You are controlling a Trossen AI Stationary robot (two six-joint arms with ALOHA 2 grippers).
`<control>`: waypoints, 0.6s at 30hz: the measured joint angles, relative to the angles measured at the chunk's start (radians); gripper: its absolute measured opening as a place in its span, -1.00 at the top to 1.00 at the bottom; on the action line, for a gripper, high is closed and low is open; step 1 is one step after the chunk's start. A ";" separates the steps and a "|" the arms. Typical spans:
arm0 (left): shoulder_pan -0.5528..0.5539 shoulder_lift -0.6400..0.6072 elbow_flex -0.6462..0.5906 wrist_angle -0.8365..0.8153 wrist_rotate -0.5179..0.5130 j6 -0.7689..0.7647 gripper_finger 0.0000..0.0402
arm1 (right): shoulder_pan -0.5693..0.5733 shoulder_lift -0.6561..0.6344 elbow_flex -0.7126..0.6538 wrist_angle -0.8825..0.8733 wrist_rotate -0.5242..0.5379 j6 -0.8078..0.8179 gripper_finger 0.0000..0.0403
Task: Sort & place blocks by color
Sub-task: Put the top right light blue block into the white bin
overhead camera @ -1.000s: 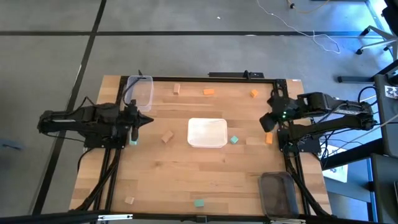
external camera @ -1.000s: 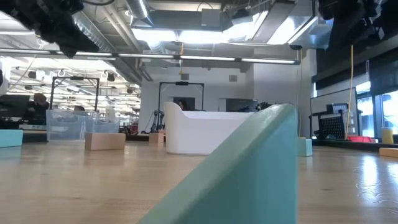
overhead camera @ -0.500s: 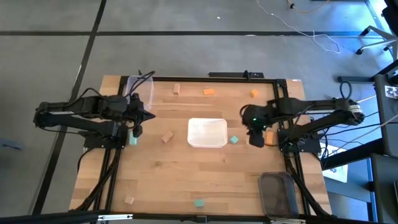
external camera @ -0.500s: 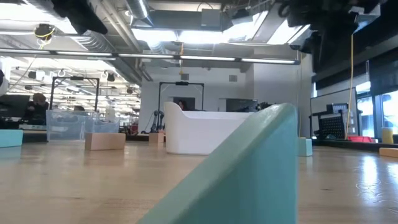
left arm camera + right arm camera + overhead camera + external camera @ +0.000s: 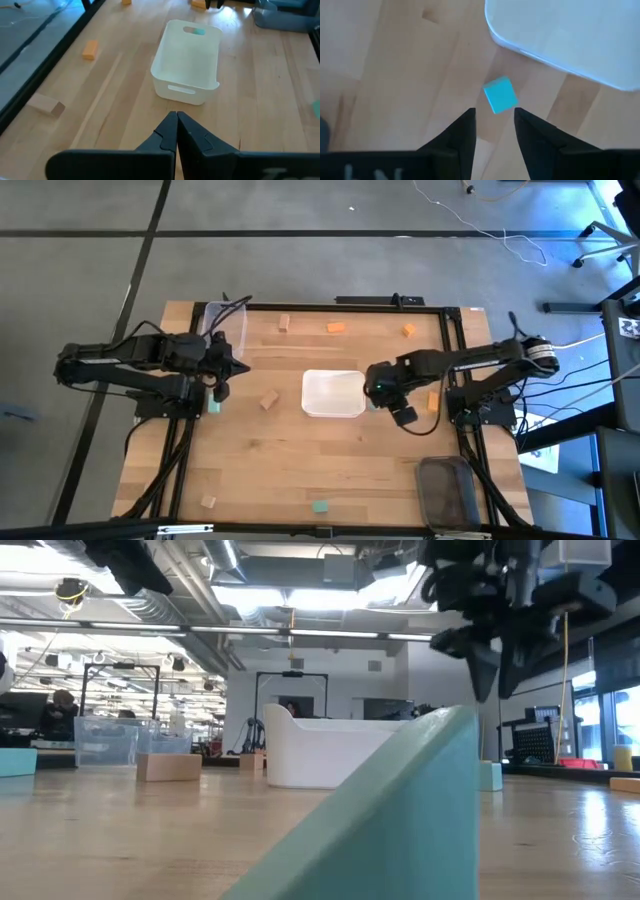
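My right gripper (image 5: pixel 493 122) is open and points down, well above the table. A small teal block (image 5: pixel 499 95) lies on the wood just ahead of its fingertips, beside the white tray (image 5: pixel 570 35). From above, the right gripper (image 5: pixel 378 392) covers that block at the tray's right side. The low view shows the same gripper (image 5: pixel 497 660) hanging above the block (image 5: pixel 490 776). My left gripper (image 5: pixel 176 131) is shut and holds nothing; it waits near the table's left edge (image 5: pixel 232 368). Other blocks lie scattered: orange (image 5: pixel 336 328), wood (image 5: pixel 268 399), teal (image 5: pixel 320 506).
The white tray (image 5: pixel 333 393) sits mid-table. A clear tub (image 5: pixel 228 330) stands at the far left, and another tub (image 5: pixel 447 488) at the near right. More blocks lie at the far edge: wood (image 5: pixel 284 323) and orange (image 5: pixel 408 330). A teal block (image 5: pixel 213 408) lies by the left arm.
My right gripper has swung from the table's right edge toward the left and come down beside the white tray, above the teal block. That block has not moved.
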 joint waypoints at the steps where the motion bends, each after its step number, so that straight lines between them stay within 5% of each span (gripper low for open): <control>1: 0.000 -0.001 0.000 0.002 0.000 -0.005 1.00 | 0.000 0.014 0.000 0.007 0.000 -0.002 0.33; 18: 0.000 -0.001 0.000 0.009 0.000 -0.008 1.00 | -0.017 0.105 0.011 0.056 0.044 0.065 0.33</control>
